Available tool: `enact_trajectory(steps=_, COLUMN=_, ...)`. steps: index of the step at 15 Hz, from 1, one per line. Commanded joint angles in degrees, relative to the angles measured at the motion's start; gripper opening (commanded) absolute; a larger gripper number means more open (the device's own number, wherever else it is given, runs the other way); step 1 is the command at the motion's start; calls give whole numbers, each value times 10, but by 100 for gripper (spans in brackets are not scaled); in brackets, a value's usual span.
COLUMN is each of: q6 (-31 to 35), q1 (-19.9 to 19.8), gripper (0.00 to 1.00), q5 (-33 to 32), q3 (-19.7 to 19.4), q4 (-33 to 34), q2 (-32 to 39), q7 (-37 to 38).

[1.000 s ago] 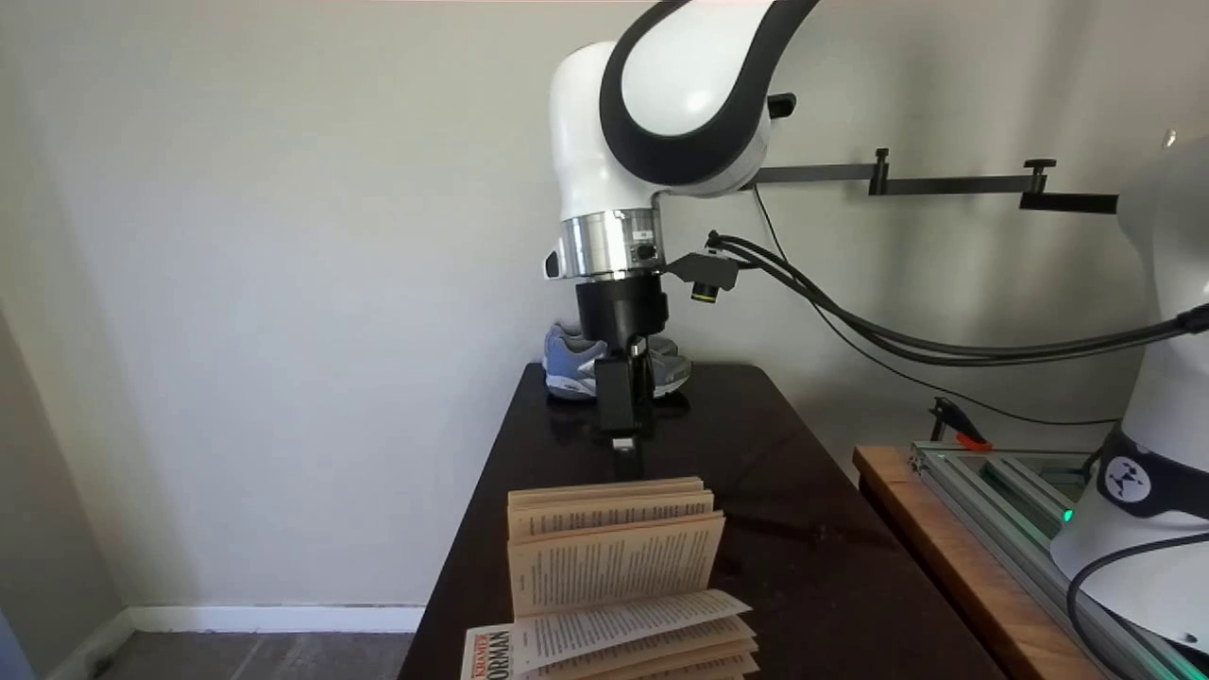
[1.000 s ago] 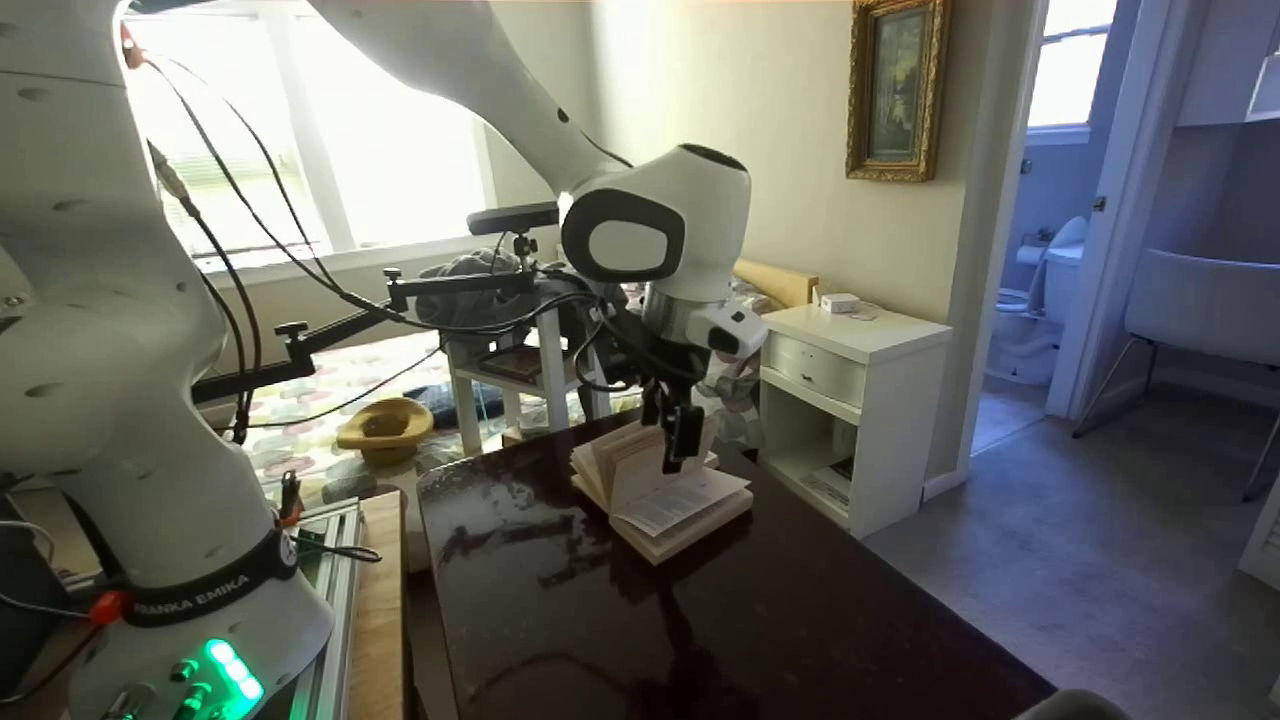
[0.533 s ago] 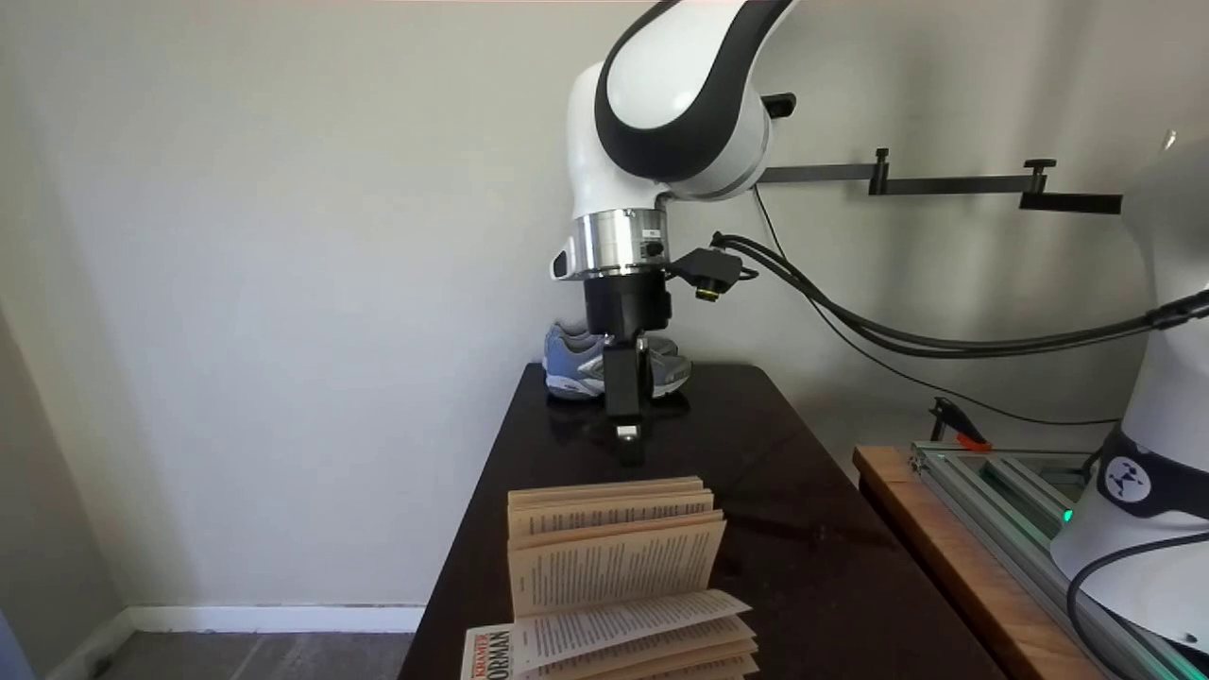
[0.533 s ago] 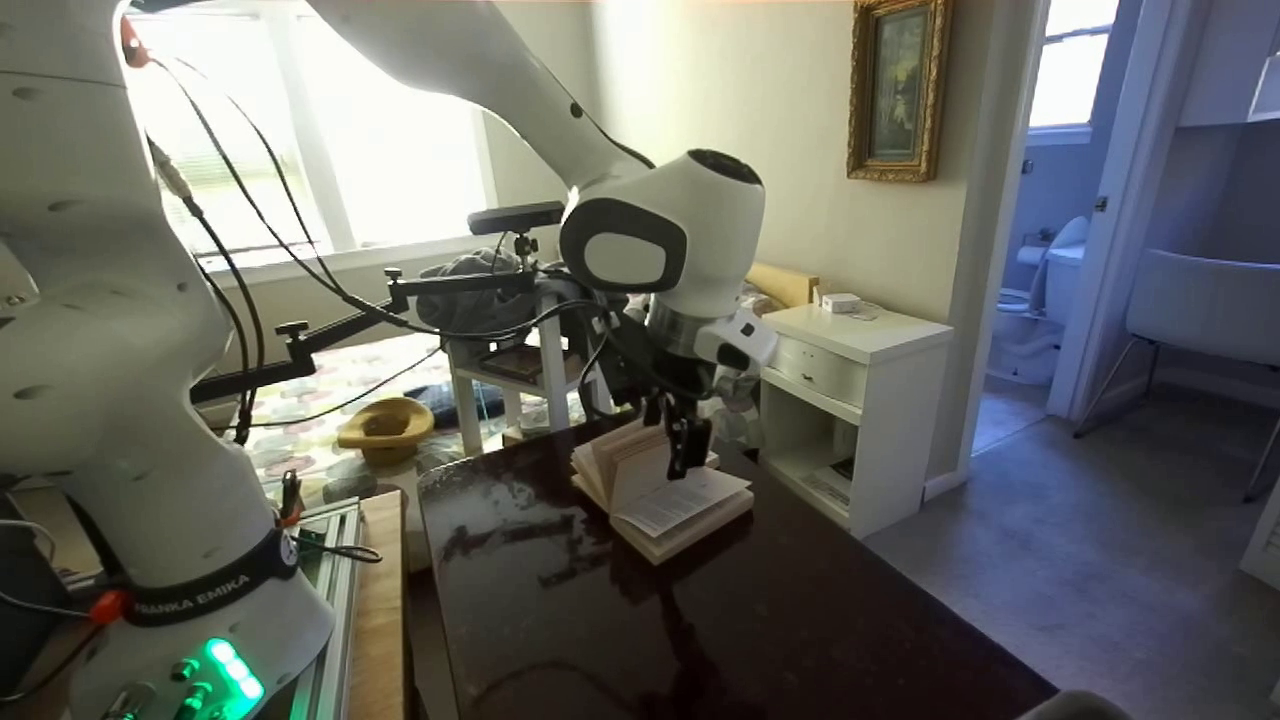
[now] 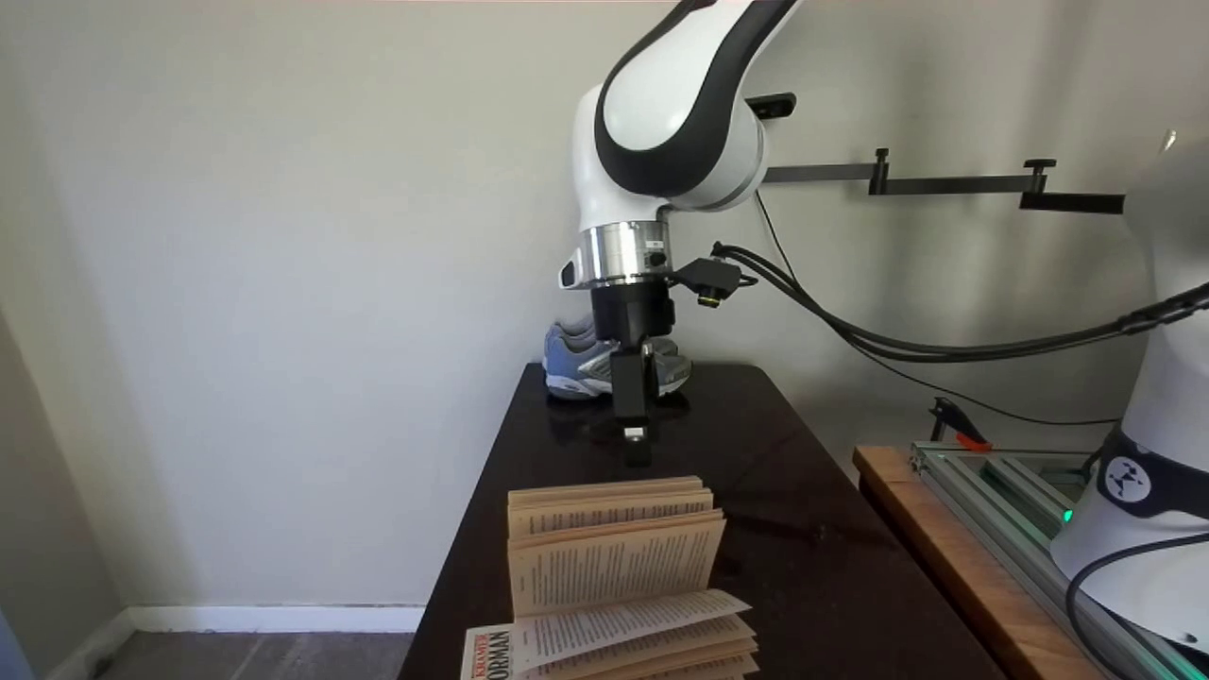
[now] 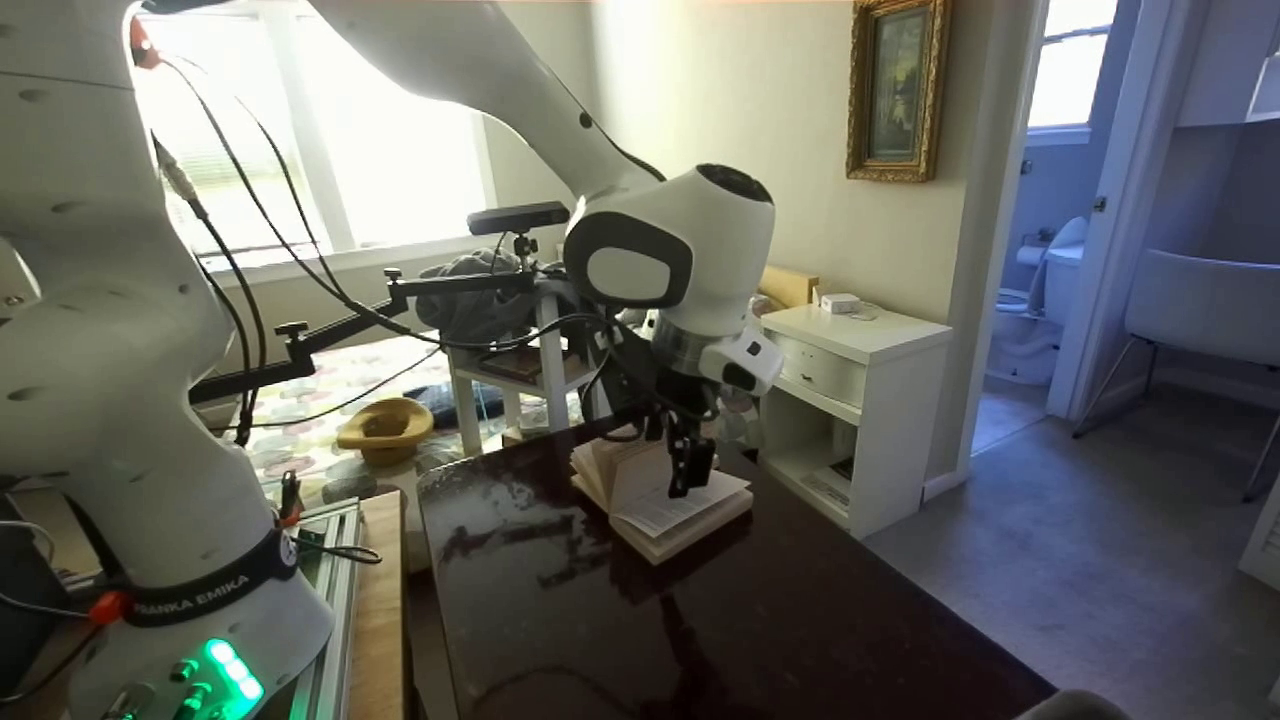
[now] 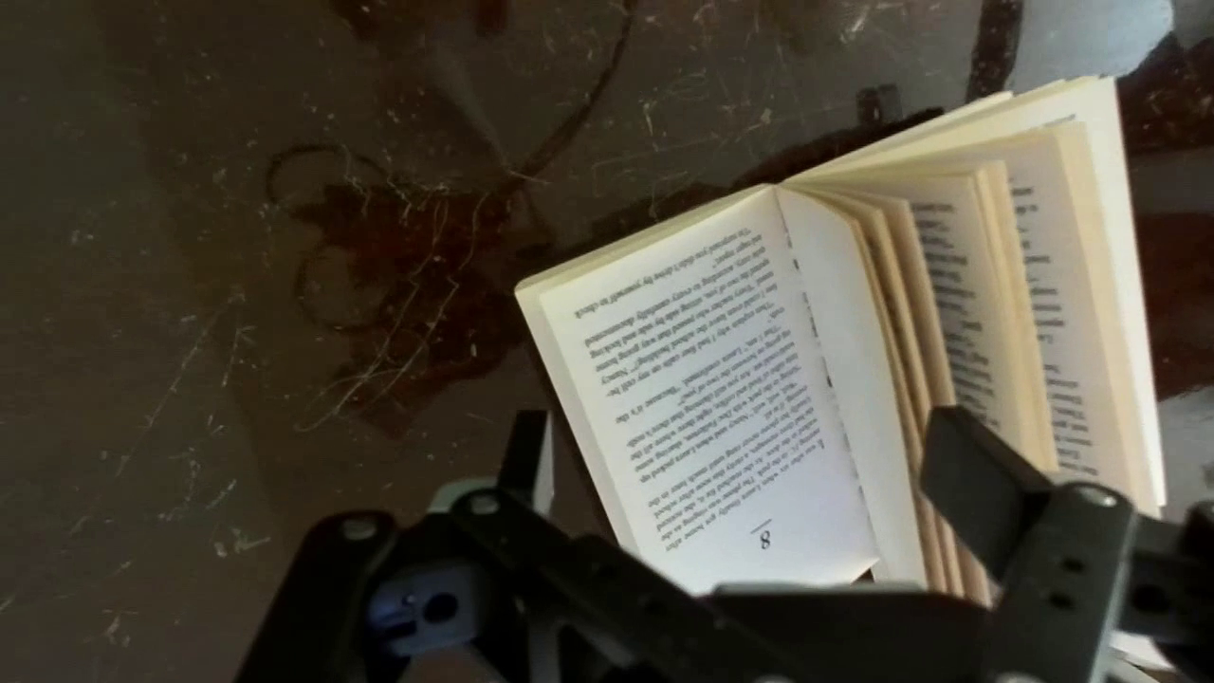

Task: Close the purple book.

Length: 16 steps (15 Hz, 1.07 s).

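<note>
The purple book lies open on the dark table, with printed tan-cream pages (image 5: pixel 614 567) in an exterior view. Several pages stand up and fan out. It also shows in an exterior view (image 6: pixel 655 508) and in the wrist view (image 7: pixel 702 379). A white strip with red and black letters shows at its edge; its purple cover is hidden. My gripper (image 5: pixel 637 451) points down beyond the standing pages, above the table and apart from the book. In an exterior view the gripper (image 6: pixel 688 480) overlaps the flatter pages. In the wrist view the fingers (image 7: pixel 749 455) are wide apart and empty.
Grey-blue sneakers (image 5: pixel 571 364) stand at the far end of the table (image 5: pixel 803 567), behind the gripper. A white nightstand (image 6: pixel 860 400) stands beyond the table. A camera arm (image 6: pixel 350 330) and cables run near the robot. A yellow hat (image 6: pixel 385 430) lies on the bed.
The gripper has shifted slightly right in both exterior views. It sits a little farther beyond the standing pages, and the wrist is a little lower. The book has not moved.
</note>
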Motion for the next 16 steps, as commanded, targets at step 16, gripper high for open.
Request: enact_trajectory(steps=16, q6=3, q1=-62, gripper=100, q5=221, q3=46, q4=63, q2=150, q7=-406)
